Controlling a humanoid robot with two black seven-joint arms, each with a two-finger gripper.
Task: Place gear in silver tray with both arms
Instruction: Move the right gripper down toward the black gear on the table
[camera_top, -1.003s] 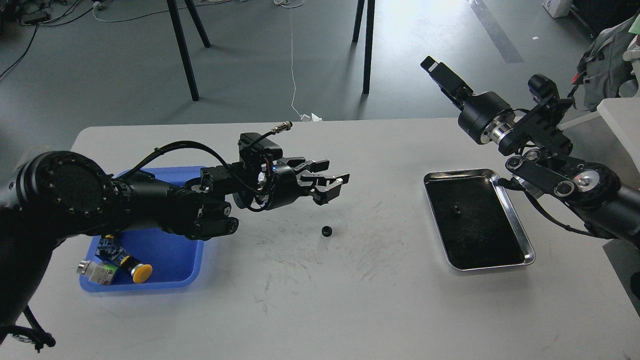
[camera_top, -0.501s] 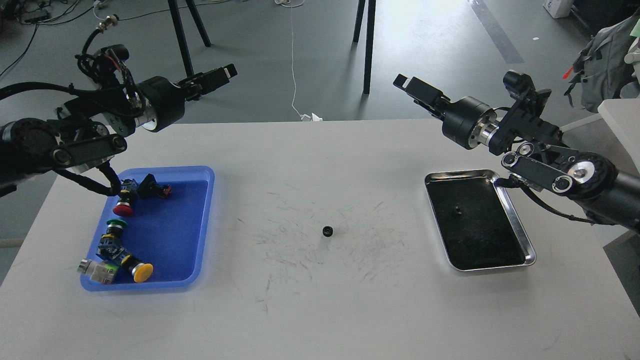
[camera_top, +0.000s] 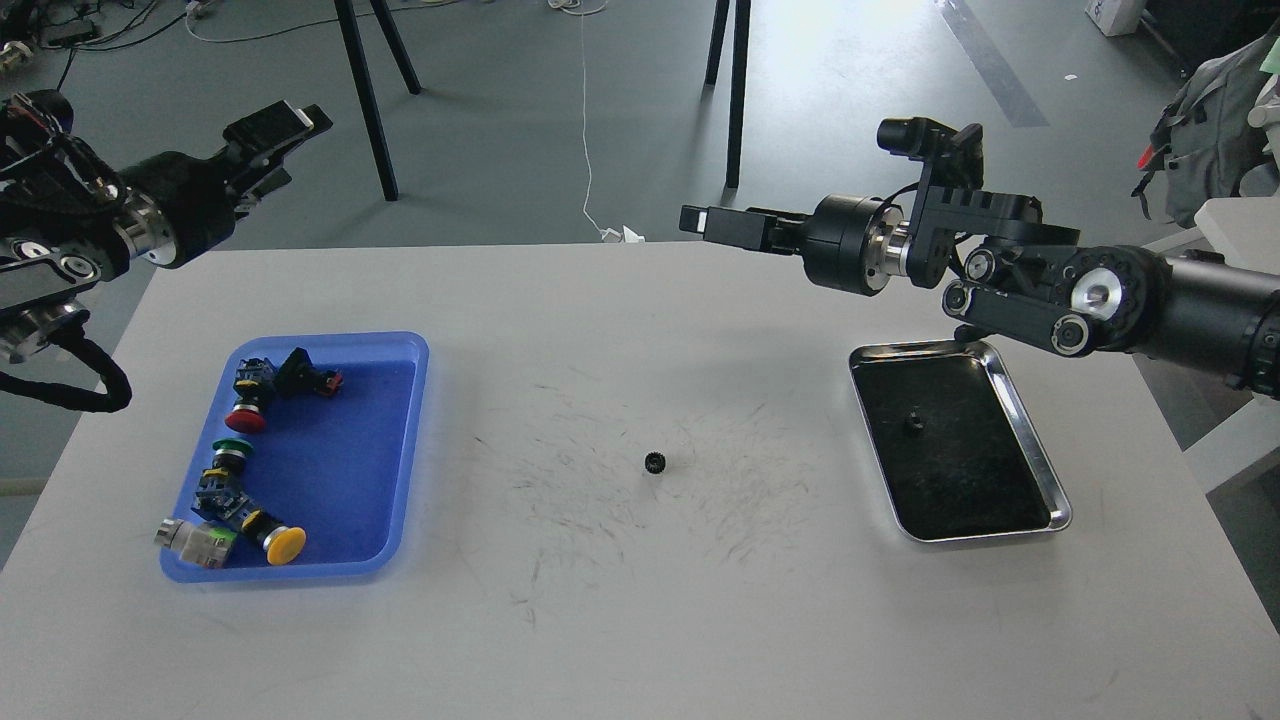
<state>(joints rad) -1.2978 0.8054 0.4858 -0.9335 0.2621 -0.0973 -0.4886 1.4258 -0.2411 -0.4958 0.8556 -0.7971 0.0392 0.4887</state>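
Left gripper (camera_top: 285, 125): raised above the table's far-left corner, well apart from everything on the table; its fingers are parted. It holds nothing visible.

Blue tray (camera_top: 405, 440): left side of the table (camera_top: 640, 620), holding several push-buttons, among them a red one (camera_top: 246, 418), a green one (camera_top: 230, 447) and a yellow one (camera_top: 283, 542).

Gear (camera_top: 655, 462): small, black, lying alone on the scuffed middle of the table, between the two trays, touched by neither gripper. It sits well nearer the camera than the right gripper and slightly to its left.

Right gripper (camera_top: 700, 220): stretched leftward over the table's far edge, above and apart from the gear; its fingers cannot be told apart, so open or closed is unclear.

Silver tray (camera_top: 1040, 470): right side of the table, well apart from the gear. A small dark piece (camera_top: 912, 423) lies on its black floor; what it is cannot be made out. The right arm (camera_top: 1100, 300) overhangs its far rim.
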